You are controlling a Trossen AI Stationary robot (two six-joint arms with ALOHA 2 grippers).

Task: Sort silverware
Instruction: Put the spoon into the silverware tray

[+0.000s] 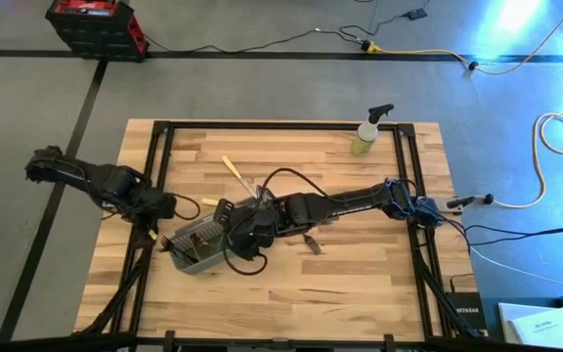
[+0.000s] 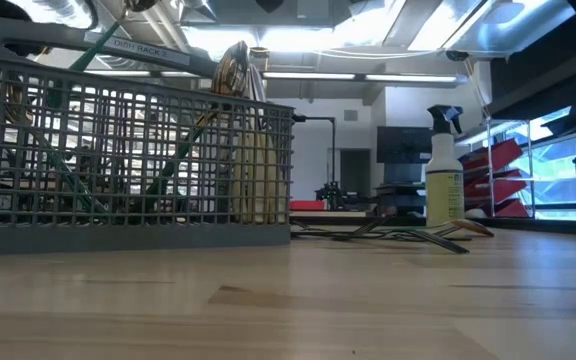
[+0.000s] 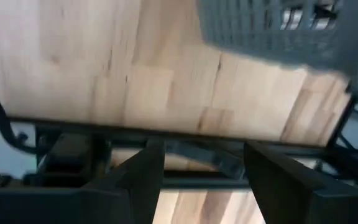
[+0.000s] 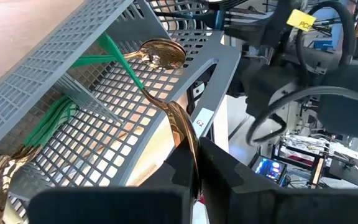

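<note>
Wood table (image 1: 360,264) | right pincer (image 4: 194,163) pinching gold piece (image 4: 182,127) over caddy (image 1: 198,244)

Lab or workshop — red storage bins (image 2: 508,175), floor cables (image 1: 516,64), monitor (image 2: 404,146).

Left gripper (image 3: 202,180): your two dark fingers (image 3: 143,180) stand apart with nothing between them.
Table (image 3: 104,68): pale wood planks fill most of your view past the fingers.
Frame rail (image 3: 185,134): a dark bar crosses the table between the fingers and the caddy.
Caddy (image 3: 278,28): grey mesh, blurred, beyond the rail.
</note>
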